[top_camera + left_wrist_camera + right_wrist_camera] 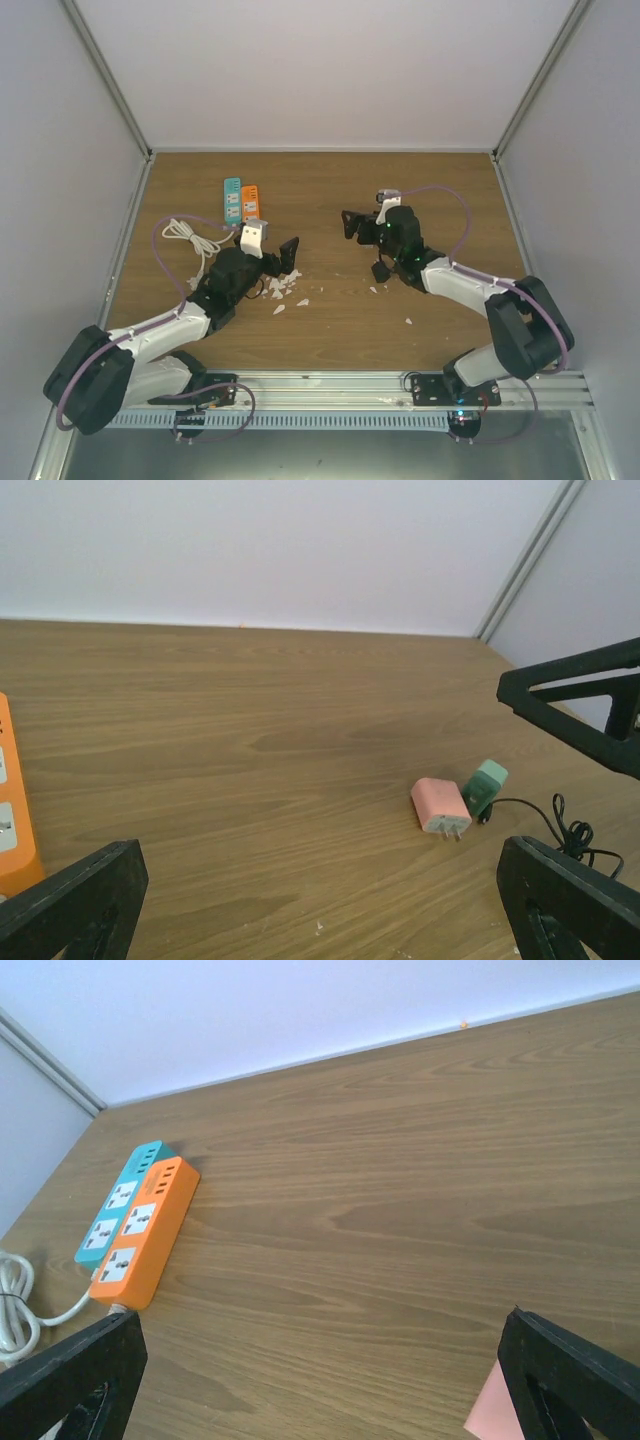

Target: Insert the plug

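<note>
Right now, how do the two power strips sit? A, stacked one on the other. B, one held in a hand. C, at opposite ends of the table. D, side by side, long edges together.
D: in the right wrist view the teal strip and the orange strip lie flat next to each other, long edges meeting, with neither one on top and neither in a hand.

- bare wood of the table (320,190) lies open between the power strips (240,203) at far left and the pink plug (441,806) at right
- a white cord (190,238) coils near-left of the strips
- white scraps (283,288) litter the near middle
</note>
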`<action>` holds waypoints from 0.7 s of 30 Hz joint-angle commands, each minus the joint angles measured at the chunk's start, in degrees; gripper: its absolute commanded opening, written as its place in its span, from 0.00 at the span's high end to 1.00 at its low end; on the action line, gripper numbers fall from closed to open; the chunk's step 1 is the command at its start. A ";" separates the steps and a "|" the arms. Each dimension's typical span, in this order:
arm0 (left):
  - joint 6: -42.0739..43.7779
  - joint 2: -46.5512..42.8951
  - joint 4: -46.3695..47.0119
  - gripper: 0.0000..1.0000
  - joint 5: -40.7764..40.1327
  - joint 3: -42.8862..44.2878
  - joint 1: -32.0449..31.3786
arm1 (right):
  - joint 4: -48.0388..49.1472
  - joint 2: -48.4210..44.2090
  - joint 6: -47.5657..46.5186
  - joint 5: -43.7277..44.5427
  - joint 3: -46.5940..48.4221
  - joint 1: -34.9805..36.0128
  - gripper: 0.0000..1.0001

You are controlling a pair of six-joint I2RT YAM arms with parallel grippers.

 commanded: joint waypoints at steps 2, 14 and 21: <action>-1.07 0.63 1.89 0.01 -0.59 1.71 0.23 | 0.64 -1.68 1.20 2.70 -1.07 0.60 0.00; -1.82 0.94 0.36 0.01 -2.61 2.50 0.38 | -16.03 6.40 7.31 11.28 8.45 0.75 0.00; -6.87 3.20 -3.10 0.01 -2.28 3.86 3.98 | -24.31 8.77 9.59 17.91 12.62 1.81 0.00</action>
